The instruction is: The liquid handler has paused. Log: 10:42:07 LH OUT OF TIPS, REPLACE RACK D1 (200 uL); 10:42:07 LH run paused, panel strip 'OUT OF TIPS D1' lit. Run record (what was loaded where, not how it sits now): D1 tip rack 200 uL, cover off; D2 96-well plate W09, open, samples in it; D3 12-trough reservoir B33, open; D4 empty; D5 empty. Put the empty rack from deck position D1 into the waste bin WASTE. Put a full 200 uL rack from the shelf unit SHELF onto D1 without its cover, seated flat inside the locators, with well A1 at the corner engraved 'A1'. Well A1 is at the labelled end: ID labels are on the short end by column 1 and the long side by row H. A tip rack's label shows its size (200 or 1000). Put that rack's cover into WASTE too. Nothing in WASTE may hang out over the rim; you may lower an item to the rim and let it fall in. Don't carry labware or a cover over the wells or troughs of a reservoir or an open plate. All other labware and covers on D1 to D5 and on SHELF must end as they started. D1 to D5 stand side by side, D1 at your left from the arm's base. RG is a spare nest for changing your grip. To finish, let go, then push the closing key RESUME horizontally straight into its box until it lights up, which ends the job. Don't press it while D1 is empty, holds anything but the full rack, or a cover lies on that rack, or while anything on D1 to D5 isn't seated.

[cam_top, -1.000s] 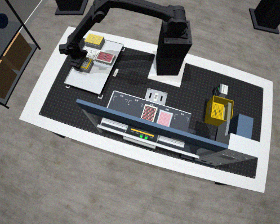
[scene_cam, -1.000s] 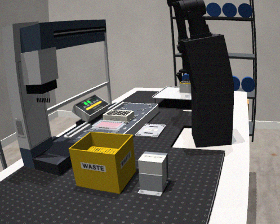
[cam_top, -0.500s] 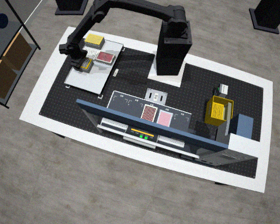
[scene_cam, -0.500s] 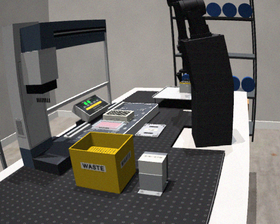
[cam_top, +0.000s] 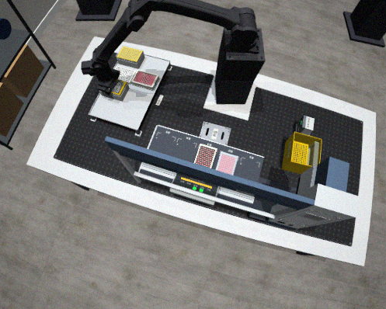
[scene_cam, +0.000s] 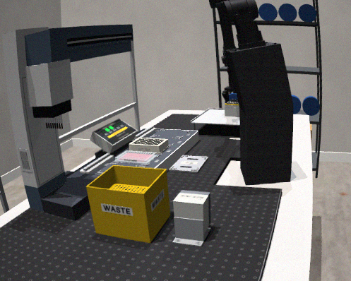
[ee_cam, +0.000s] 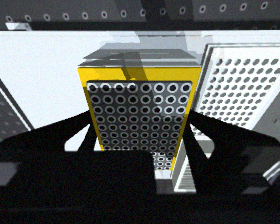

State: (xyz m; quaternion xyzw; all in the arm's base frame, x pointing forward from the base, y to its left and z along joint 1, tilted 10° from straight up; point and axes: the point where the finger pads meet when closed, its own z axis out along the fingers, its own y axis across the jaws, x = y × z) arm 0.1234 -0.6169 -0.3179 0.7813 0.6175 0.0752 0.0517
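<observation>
- The counter has a smooth, matt white top, overlaid by a dark matt board dotted with small holes.
- The waste bin looks like matt yellow plastic with paper-like white labels.
- The tool and its arm are matt black, without shine.
- The rack between the tool's fingers shows a grey perforated face over glossy-looking yellow plastic sides.
- The shelf plate looks like smooth, pale brushed metal.
- The floor looks like streaky, greyish wood planks.
- The small box beside the bin is smooth light-grey, like painted metal.
</observation>
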